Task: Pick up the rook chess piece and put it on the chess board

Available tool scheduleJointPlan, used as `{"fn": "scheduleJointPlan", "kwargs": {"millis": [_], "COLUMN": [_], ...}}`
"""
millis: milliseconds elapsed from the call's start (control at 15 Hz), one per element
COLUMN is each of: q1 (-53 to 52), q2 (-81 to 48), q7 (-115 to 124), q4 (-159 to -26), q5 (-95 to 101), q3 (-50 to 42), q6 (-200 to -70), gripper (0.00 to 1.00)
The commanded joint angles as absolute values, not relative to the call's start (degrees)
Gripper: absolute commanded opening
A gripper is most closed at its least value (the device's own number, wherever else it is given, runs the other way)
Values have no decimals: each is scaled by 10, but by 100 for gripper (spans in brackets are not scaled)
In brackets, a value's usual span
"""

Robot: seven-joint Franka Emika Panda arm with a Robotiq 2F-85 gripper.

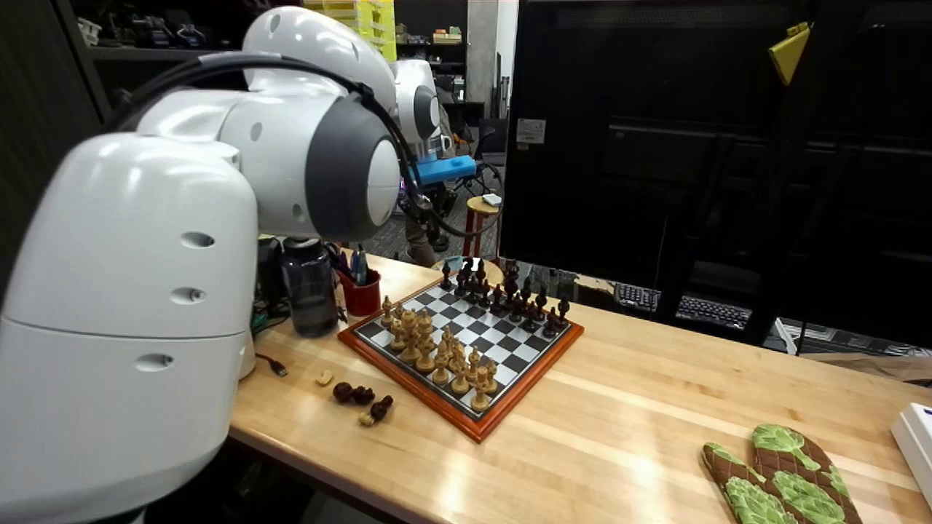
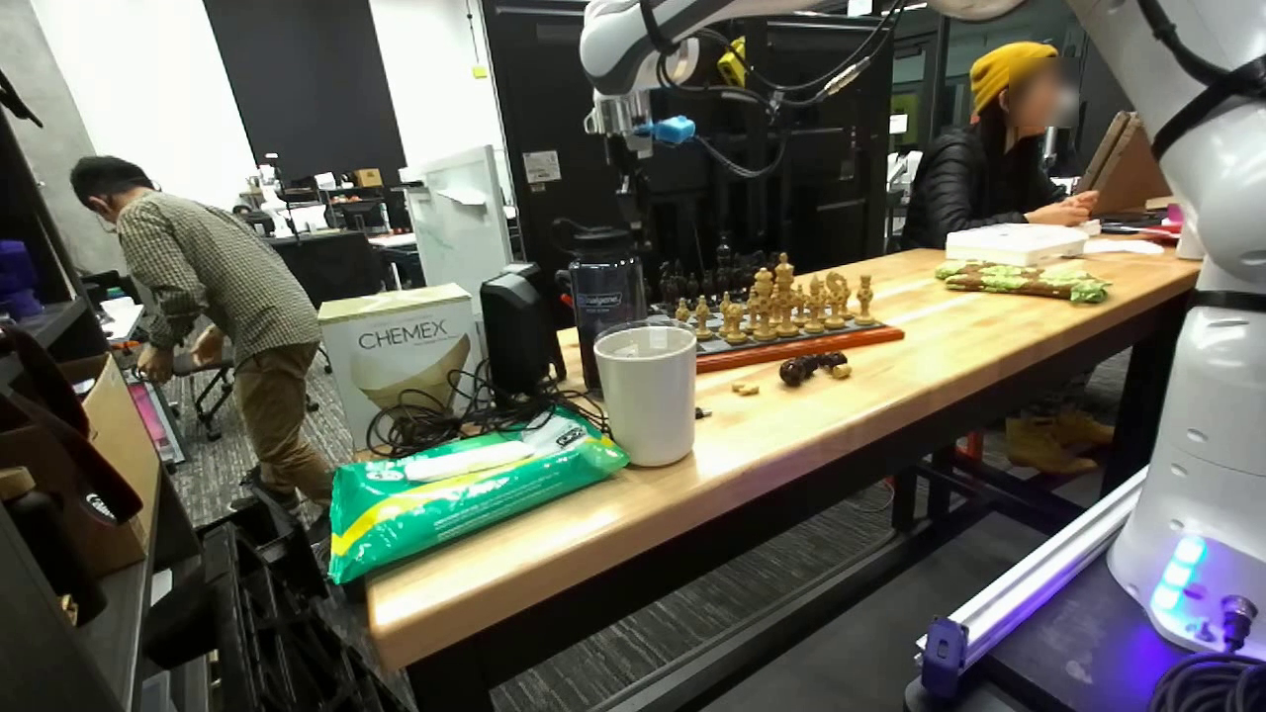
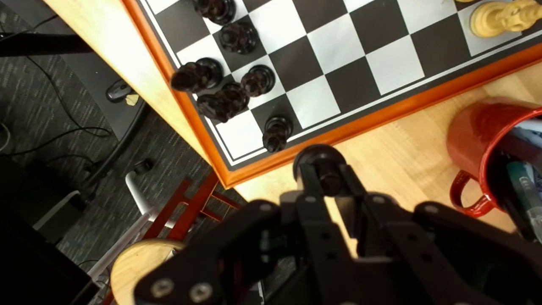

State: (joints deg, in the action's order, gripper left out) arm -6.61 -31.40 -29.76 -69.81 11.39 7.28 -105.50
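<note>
My gripper (image 3: 327, 169) is shut on a dark piece, taken as the rook (image 3: 319, 153). Its round base shows beyond the fingertips; its top is hidden between the fingers. The chess board (image 3: 360, 127), checked with a reddish-brown rim, lies below; the held piece appears just outside its rim near a corner. That corner's white square is bare, with a small dark piece (image 3: 277, 133) beside it. The board shows in both exterior views (image 1: 535, 382) (image 2: 801, 350). In an exterior view my gripper (image 2: 625, 183) hangs above the board's height, and the held piece is lost against the black background.
A red mug of pens (image 3: 470, 140) stands beside the board, near a dark water bottle (image 1: 309, 287). Light pieces (image 1: 411, 338) stand along the board's near side. Several loose dark pieces (image 1: 353, 394) lie on the table. A white cup (image 2: 648, 396) and oven mitt (image 1: 801, 480) are farther off.
</note>
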Motion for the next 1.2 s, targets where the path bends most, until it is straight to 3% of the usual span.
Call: {"fn": "scheduleJointPlan", "kwargs": {"millis": [0, 1133], "q1": [-68, -64], "q2": [-374, -516], "q7": [-339, -408], "q4": [-603, -421], "q5": [120, 123], "q3": [72, 41], "q6": [-1026, -999], "gripper": [4, 4]}}
